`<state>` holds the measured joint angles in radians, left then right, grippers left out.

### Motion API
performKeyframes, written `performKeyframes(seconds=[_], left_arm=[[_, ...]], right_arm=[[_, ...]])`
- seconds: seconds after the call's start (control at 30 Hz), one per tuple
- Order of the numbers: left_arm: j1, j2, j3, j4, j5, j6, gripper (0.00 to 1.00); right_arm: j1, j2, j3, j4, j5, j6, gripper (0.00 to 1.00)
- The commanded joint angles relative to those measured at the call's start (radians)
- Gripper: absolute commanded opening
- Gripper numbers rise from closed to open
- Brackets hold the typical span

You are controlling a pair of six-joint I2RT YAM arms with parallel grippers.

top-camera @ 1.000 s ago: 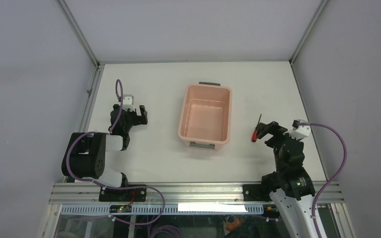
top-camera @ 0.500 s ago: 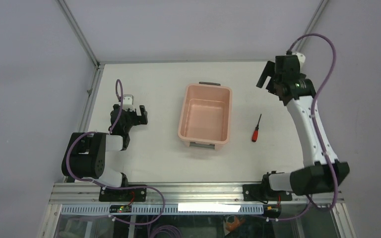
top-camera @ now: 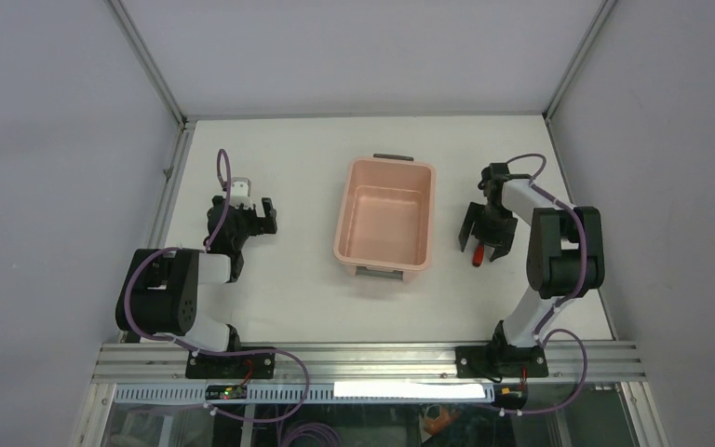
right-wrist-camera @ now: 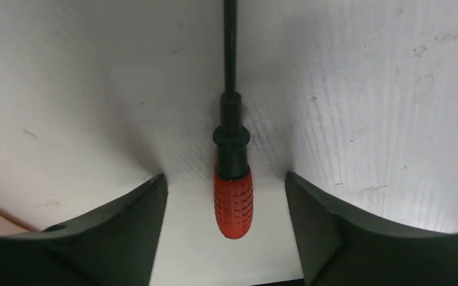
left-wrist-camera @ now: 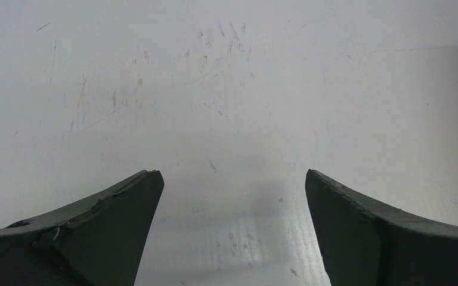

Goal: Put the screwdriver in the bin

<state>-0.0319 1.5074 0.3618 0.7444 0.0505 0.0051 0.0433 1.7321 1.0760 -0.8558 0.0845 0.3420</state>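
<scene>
Since half a second ago the right hand (top-camera: 482,244) has come from the far right corner down to the white table (top-camera: 298,307). Its fingers are spread either side of the one small red-handled, black-shafted screwdriver (right-wrist-camera: 232,202) lying there, with gaps on both sides. The left hand (top-camera: 253,216) is spread and unmoved. Between them stands one salmon-pink rectangular plastic bin (top-camera: 343,223), its floor bare.

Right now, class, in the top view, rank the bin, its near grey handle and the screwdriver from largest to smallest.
1. bin, by far.
Unranked: near grey handle and screwdriver. The right fingers hide all but the screwdriver's red end, so those two cannot be compared.
</scene>
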Motion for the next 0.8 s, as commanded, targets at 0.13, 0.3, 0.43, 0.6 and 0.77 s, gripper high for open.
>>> performKeyframes(seconds=[0.13,0.3,0.43,0.6,0.77], left_arm=[[-0.003,0.000,0.021,0.061,-0.006,-0.017,0.99],[-0.003,0.000,0.022,0.061,-0.005,-0.017,0.99],[-0.003,-0.001,0.022,0.060,-0.005,-0.017,0.99],[-0.003,-0.001,0.022,0.060,-0.006,-0.017,0.99],[-0.003,-0.002,0.022,0.060,-0.006,-0.017,0.99]], right_arm=[[-0.008,0.081,0.023,0.089,0.001,-0.033,0.25],[-0.008,0.005,0.167,-0.085,0.028,-0.080,0.00],[-0.008,-0.045,0.379,-0.318,0.025,-0.105,0.00],[-0.008,-0.076,0.616,-0.554,0.014,-0.114,0.00],[-0.002,-0.118,0.793,-0.651,-0.039,-0.051,0.00]])
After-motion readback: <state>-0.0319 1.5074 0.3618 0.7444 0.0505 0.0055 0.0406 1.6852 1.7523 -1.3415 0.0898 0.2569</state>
